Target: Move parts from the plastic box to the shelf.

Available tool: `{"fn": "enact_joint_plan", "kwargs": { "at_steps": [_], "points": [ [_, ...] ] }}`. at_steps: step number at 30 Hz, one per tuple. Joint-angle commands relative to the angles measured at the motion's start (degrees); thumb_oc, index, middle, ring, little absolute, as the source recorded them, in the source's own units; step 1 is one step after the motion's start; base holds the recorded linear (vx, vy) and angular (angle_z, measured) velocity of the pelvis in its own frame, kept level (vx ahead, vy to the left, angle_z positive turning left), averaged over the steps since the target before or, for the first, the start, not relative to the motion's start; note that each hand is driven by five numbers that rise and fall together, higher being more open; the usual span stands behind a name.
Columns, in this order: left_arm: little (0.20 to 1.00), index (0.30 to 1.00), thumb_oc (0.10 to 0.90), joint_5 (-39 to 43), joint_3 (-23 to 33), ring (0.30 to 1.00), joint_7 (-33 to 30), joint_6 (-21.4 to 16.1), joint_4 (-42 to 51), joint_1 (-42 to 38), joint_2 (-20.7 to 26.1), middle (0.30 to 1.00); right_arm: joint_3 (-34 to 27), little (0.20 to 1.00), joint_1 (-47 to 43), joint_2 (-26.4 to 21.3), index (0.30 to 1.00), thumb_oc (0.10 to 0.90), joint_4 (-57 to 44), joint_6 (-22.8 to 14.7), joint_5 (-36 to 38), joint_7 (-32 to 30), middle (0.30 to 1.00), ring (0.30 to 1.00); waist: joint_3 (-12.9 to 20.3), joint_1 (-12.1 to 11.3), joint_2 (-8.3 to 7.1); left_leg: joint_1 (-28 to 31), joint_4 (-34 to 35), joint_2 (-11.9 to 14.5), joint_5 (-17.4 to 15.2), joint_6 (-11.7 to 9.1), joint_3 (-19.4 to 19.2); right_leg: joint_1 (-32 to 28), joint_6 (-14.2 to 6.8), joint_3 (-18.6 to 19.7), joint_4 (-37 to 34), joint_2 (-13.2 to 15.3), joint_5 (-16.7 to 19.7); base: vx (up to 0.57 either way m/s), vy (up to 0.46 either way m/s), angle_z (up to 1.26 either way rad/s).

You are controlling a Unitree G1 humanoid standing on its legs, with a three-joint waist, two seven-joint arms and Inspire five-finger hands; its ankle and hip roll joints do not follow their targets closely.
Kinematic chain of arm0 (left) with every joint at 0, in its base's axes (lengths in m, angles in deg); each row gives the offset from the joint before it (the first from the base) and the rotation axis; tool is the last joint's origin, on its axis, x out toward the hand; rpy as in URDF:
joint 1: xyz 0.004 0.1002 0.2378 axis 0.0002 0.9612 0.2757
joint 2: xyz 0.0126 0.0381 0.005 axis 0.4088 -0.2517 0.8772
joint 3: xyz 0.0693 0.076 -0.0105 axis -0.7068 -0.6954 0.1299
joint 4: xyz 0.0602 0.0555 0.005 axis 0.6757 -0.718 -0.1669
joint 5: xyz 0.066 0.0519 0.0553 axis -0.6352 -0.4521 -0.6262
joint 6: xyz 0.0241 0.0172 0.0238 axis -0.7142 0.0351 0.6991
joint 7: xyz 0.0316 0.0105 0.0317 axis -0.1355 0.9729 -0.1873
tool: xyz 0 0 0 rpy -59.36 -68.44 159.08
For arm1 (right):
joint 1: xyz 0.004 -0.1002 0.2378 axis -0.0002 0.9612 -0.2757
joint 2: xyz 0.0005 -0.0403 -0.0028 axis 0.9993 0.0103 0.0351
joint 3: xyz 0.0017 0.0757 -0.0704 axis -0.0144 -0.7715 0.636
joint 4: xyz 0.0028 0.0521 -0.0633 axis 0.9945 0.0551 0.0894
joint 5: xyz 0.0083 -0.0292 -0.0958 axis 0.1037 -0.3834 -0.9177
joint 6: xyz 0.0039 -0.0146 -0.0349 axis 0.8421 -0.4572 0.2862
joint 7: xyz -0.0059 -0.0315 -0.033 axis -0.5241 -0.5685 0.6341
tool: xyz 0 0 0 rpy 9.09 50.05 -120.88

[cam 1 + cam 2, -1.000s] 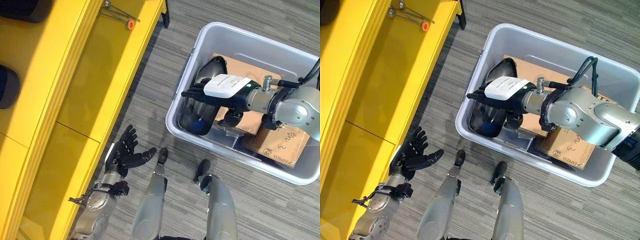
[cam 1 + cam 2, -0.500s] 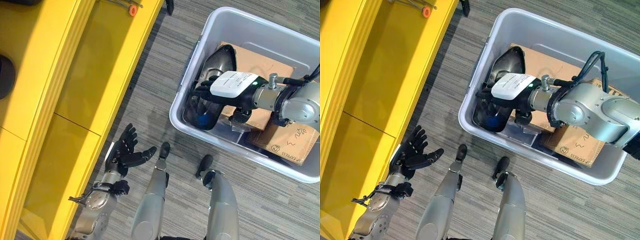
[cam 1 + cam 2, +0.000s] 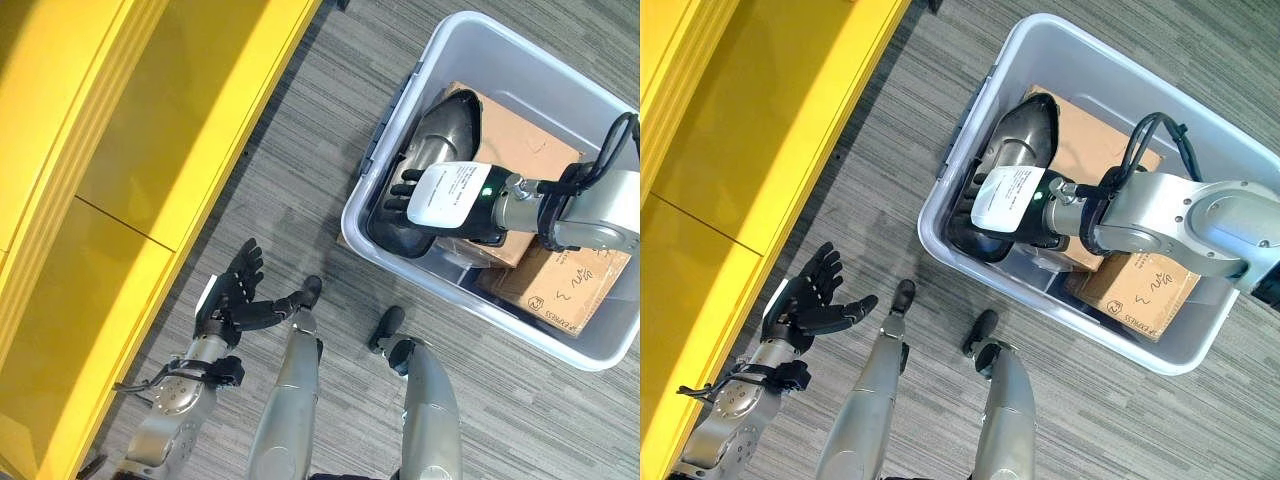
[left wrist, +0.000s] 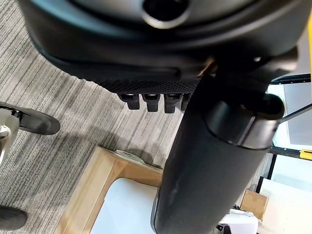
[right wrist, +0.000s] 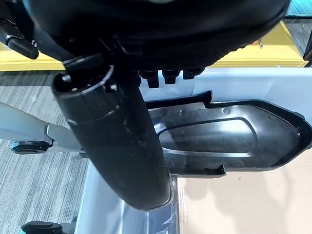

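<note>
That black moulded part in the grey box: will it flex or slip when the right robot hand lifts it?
The black part looks like a thin, hollow shell, so probably light and fairly stiff. Its glossy surface may be slippery. It leans against the grey box wall beside cardboard, so it could tip or snag. The right robot hand hovers open over it.

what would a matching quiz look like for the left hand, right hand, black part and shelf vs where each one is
Things:
1. left hand
2. right hand
3. black part
4. shelf

Places:
A. inside the grey box, beside the cardboard
B. reaching into the box, over the black part
C. along the robot's left side, yellow
D. over the floor near the shelf, fingers spread

Pairs: 1-D, 2-B, 3-A, 4-C
</note>
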State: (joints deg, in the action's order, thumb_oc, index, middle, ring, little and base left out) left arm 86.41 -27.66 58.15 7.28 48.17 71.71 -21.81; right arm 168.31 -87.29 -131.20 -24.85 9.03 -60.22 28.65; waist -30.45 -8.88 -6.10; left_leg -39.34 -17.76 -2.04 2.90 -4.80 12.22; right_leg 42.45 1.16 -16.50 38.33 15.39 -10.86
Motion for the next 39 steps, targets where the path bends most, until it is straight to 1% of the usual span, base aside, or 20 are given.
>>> {"fn": "enact_joint_plan", "kwargs": {
  "at_steps": [1, 7, 9, 15, 21, 23, 27, 28, 30, 33, 36, 38, 39],
  "points": [
    [1.0, 1.0, 0.9, -3.1, 2.4, 1.0, -0.6, -4.8, 7.3, 3.9, 1.3, 1.0, -2.1, 1.0, -3.4, -4.3, 1.0, 0.9, 0.1, -0.6, -2.2, -1.9, 1.0, 1.0, 0.7, -2.1, 0.93, 1.5, -1.7, 5.8, -5.0, -0.2, -1.4, -8.8, -5.8, 5.8, 2.7, 3.3, -8.7, 0.0, 0.0, 0.0],
    [1.0, 1.0, 0.9, -3.3, 1.8, 1.0, -0.9, -5.1, 7.2, 3.7, 0.2, 1.0, -2.1, 1.0, -1.8, -3.7, 1.0, 0.9, 1.9, -0.4, -3.6, -2.6, 1.0, 1.0, 0.7, -2.0, 2.1, 0.1, -2.6, 5.4, -5.4, 0.1, -1.3, -7.6, -5.7, 5.9, 3.2, 3.6, -8.8, 0.0, 0.0, 0.0],
    [1.0, 1.0, 0.9, -3.4, 1.6, 1.0, -1.0, -5.3, 7.3, 3.7, -0.4, 1.0, -2.1, 1.0, -0.7, -3.9, 1.0, 0.9, 3.0, -0.3, -4.5, -3.0, 1.0, 1.0, 0.7, -1.8, 2.82, -1.2, -3.4, 4.9, -5.7, 0.1, -1.4, -6.7, -5.8, 6.3, 3.6, 3.9, -8.8, 0.0, 0.0, 0.0],
    [1.0, 1.0, 0.9, -3.5, 1.6, 1.0, -1.2, -5.4, 7.7, 3.6, -0.3, 1.0, -2.1, 1.0, 0.4, -4.2, 1.0, 0.9, 3.0, -0.7, -5.5, -2.9, 1.0, 1.0, 0.7, -1.7, 3.42, -2.8, -4.7, 4.5, -6.3, 0.3, -1.7, -4.8, -5.4, 7.0, 4.9, 4.1, -9.2, 0.0, 0.009, 0.03],
    [1.0, 1.0, 0.9, -3.8, 1.7, 1.0, -1.2, -5.6, 8.3, 3.6, 1.1, 1.0, -2.1, 1.0, 0.1, -4.4, 1.0, 0.9, 3.0, -1.1, -6.3, -2.2, 1.0, 1.0, 0.7, -1.9, 3.2, -4.9, -7.3, 3.7, -7.2, 0.4, -1.7, -2.8, -5.0, 8.1, 7.3, 4.6, -10.1, 0.0, 0.005, 0.02],
    [1.0, 1.0, 0.9, -3.7, 2.0, 1.0, -1.4, -5.7, 8.7, 3.6, 1.4, 1.0, -2.1, 1.0, -0.2, -4.6, 1.0, 0.9, 3.7, -1.1, -7.0, -2.8, 1.0, 1.0, 0.7, -2.0, 3.23, -6.2, -9.1, 3.4, -7.9, 0.6, -1.8, -1.1, -4.8, 9.0, 9.2, 4.9, -10.7, 0.0, 0.0, 0.0],
    [1.0, 1.0, 0.9, -3.6, 2.0, 1.0, -1.7, -5.8, 9.3, 3.8, 1.8, 1.0, -2.1, 1.0, -0.4, -5.6, 1.0, 0.9, 3.9, -1.1, -7.6, -2.8, 1.0, 1.0, 0.7, -2.1, 3.3, -8.8, -12.8, 2.7, -9.3, 0.8, -1.7, 1.7, -3.8, 10.5, 12.7, 5.5, -12.4, 0.0, -0.007, 0.02],
    [1.0, 1.0, 0.9, -3.8, 1.8, 1.0, -1.6, -5.7, 9.6, 3.5, 2.2, 1.0, -2.1, 1.0, -0.3, -6.1, 1.0, 0.9, 4.8, -0.9, -8.1, -2.7, 1.0, 1.0, 0.7, -2.0, 3.4, -10.4, -15.2, 2.1, -10.1, 1.0, -1.5, 3.2, -3.2, 11.4, 14.6, 5.9, -13.3, 0.01, -0.018, 0.04],
    [1.0, 1.0, 0.9, -3.7, 1.7, 1.0, -1.6, -5.7, 9.6, 3.5, 2.3, 1.0, -2.1, 1.0, -0.4, -6.2, 1.0, 0.9, 5.0, -1.0, -8.5, -2.8, 1.0, 1.0, 0.7, -2.1, 3.27, -11.0, -16.1, 2.0, -10.5, 1.0, -1.5, 3.9, -3.0, 11.7, 15.6, 6.0, -13.8, 0.01, -0.009, 0.07],
    [1.0, 1.0, 0.9, -3.5, 1.4, 1.0, -1.7, -5.8, 10.2, 3.6, 2.5, 1.0, -2.1, 1.0, -0.6, -6.8, 1.0, 0.9, 5.5, -0.8, -9.0, -3.0, 1.0, 1.0, 0.7, -1.9, 3.06, -12.8, -19.4, 1.6, -11.8, 1.3, -1.6, 5.9, -2.6, 12.8, 18.1, 6.3, -14.8, 0.0, 0.0, 0.0],
    [1.0, 1.0, 0.9, -3.3, 1.4, 1.0, -2.1, -5.9, 10.4, 3.2, 2.9, 1.0, -2.1, 1.0, -0.2, -7.1, 1.0, 0.9, 8.1, -0.5, -10.3, -3.9, 1.0, 1.0, 0.7, -1.9, 2.69, -15.6, -23.9, 1.2, -13.9, 1.6, -1.9, 9.1, -2.1, 14.4, 21.8, 6.7, -16.3, 0.0, 0.0, 0.0],
    [1.0, 1.0, 0.9, -3.4, 1.2, 1.0, -2.5, -6.0, 10.5, 2.9, 3.2, 1.0, -2.1, 1.0, -0.3, -7.3, 1.0, 0.9, 10.1, -0.2, -11.2, -4.3, 1.0, 1.0, 0.7, -2.0, 2.46, -17.5, -27.5, 0.8, -15.3, 1.8, -2.0, 11.3, -1.7, 15.6, 25.1, 6.8, -17.4, 0.01, -0.011, -0.03],
    [1.0, 1.0, 0.9, -3.6, 1.6, 1.0, -2.7, -6.1, 10.7, 2.8, 3.6, 1.0, -2.1, 1.0, -0.7, -7.6, 1.0, 0.9, 10.7, 0.0, -11.6, -4.2, 1.0, 1.0, 0.7, -2.0, 2.02, -18.8, -29.7, 0.6, -16.3, 2.0, -2.3, 12.9, -1.3, 16.3, 27.3, 6.8, -18.1, 0.03, -0.033, -0.08]
  ]
}}
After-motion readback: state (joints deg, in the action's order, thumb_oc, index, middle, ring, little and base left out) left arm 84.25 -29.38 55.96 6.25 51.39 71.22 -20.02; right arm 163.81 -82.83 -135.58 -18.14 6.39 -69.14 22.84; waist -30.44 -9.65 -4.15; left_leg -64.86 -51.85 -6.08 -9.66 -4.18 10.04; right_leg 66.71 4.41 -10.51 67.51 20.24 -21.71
